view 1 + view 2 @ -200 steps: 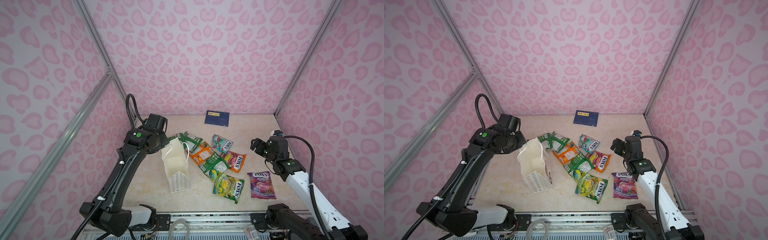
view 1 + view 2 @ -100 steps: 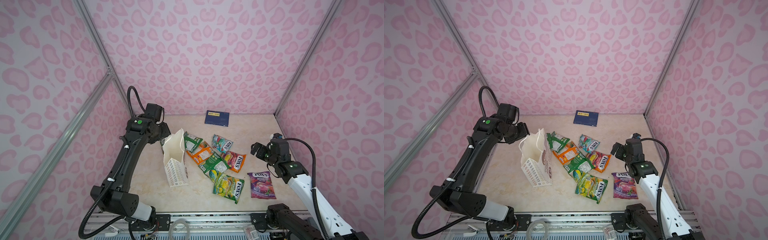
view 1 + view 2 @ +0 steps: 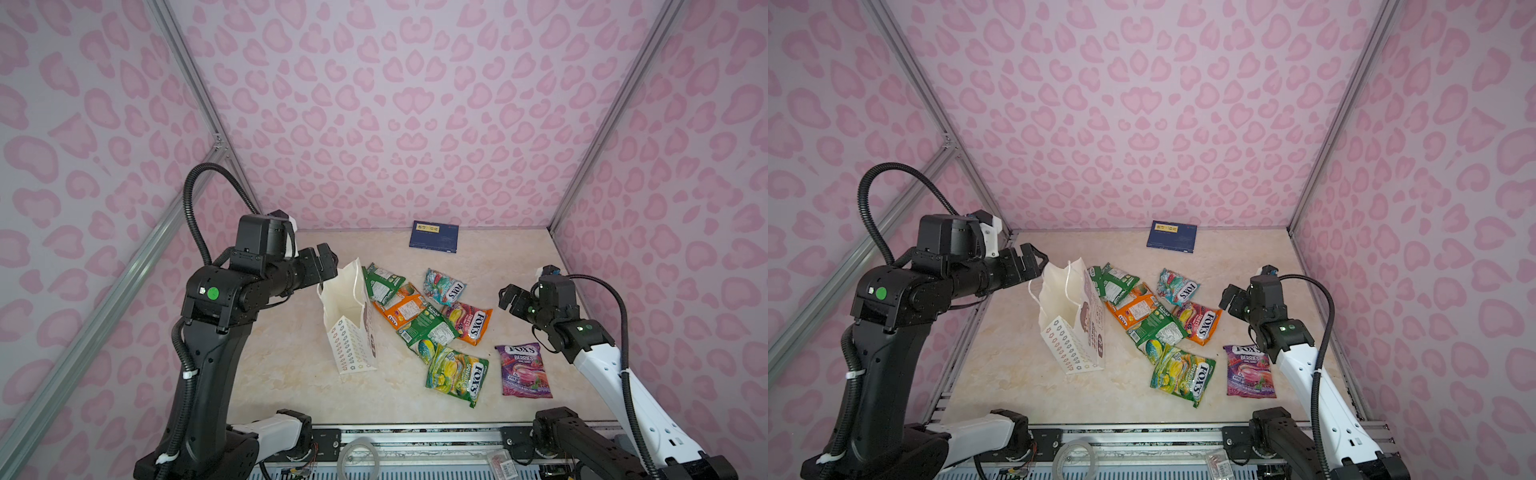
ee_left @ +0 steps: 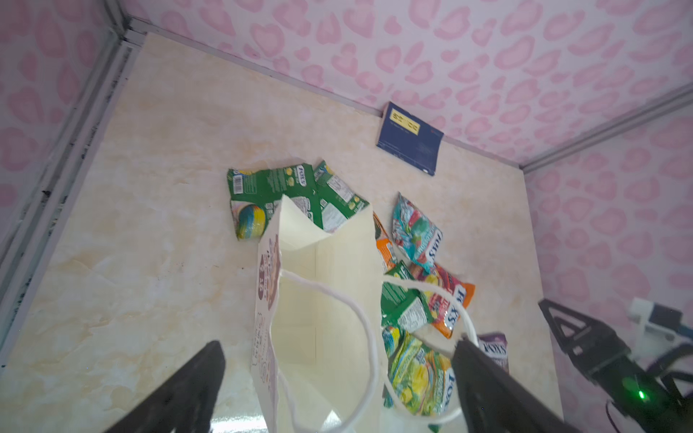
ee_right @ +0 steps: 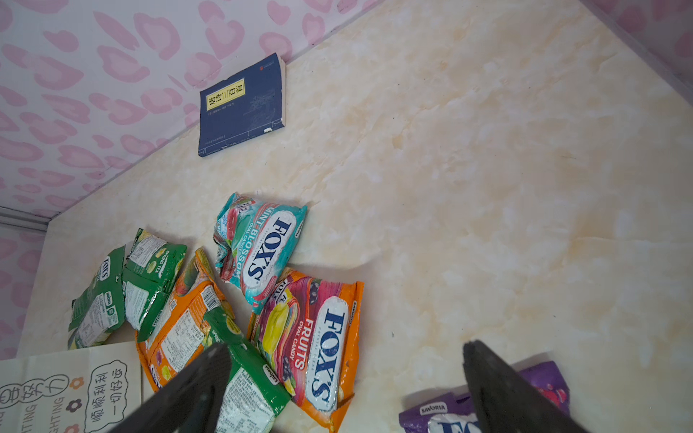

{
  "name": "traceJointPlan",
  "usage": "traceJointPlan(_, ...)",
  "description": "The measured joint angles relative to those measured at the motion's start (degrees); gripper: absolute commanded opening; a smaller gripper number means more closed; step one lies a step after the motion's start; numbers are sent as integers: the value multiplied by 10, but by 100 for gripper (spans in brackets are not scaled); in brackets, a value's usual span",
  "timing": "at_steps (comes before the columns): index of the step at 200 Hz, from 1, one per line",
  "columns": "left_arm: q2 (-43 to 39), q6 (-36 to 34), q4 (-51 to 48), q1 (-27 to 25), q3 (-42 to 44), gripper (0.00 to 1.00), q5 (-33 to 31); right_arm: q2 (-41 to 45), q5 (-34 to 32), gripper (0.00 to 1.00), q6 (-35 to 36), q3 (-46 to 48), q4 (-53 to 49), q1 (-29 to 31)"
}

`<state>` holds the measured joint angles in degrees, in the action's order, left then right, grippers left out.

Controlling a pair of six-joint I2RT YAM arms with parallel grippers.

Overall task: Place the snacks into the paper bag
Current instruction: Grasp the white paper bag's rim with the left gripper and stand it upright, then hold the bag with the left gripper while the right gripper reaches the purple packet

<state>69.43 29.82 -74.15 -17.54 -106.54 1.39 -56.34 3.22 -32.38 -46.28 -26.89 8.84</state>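
The white paper bag (image 3: 348,320) (image 3: 1070,328) stands upright and open at the top, left of centre. My left gripper (image 3: 329,266) (image 3: 1034,262) is open just left of and above its rim. In the left wrist view the bag's mouth (image 4: 322,285) and cord handles lie between the spread fingers of this gripper (image 4: 339,345). Several snacks lie to the bag's right: green (image 3: 382,283), orange (image 3: 400,308), teal (image 3: 444,287) (image 5: 258,243), red-orange (image 3: 470,324) (image 5: 315,337), yellow-green (image 3: 457,375) and purple (image 3: 523,370) pouches. My right gripper (image 3: 509,296) (image 5: 347,350) hovers open above the table between the red-orange and purple pouches.
A dark blue book (image 3: 434,237) (image 5: 242,105) lies flat against the back wall. Pink patterned walls close in the left, right and back. A metal rail (image 3: 415,432) runs along the front edge, with both arm bases on it.
My left gripper has opened and let go of the bag's top. The bag has gone from tilted to upright. The right gripper has sunk slightly.
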Motion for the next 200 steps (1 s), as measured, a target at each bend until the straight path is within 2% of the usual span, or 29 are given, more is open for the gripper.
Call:
traceJointPlan(36, -80, 0, -16, -20, 104, 98, -12, -8, 13, 99, 0, -4, 0, 0)
traceJointPlan(66, -84, 1, -19, -45, 181, 98, -12, 2, 13, 99, -1, -4, -2, 0)
traceJointPlan(87, -77, 8, -19, -58, 204, 87, -31, 15, 13, 99, -3, -4, -12, 0)
traceJointPlan(126, -39, 37, 8, -63, 254, 54, -86, 47, 6, 99, -11, 2, -31, 0)
traceJointPlan(144, -35, 49, 22, -64, 262, 44, -108, 58, -1, 99, -10, 2, -46, 0)
traceJointPlan(168, -33, 57, 44, -64, 264, 37, -122, 71, -8, 99, -10, 1, -75, 0)
traceJointPlan(180, -33, 60, 57, -64, 268, 26, -123, 73, -11, 99, -10, 1, -92, -2)
traceJointPlan(200, -28, 59, 73, -64, 275, 15, -120, 80, -7, 99, -13, 2, -120, -12)
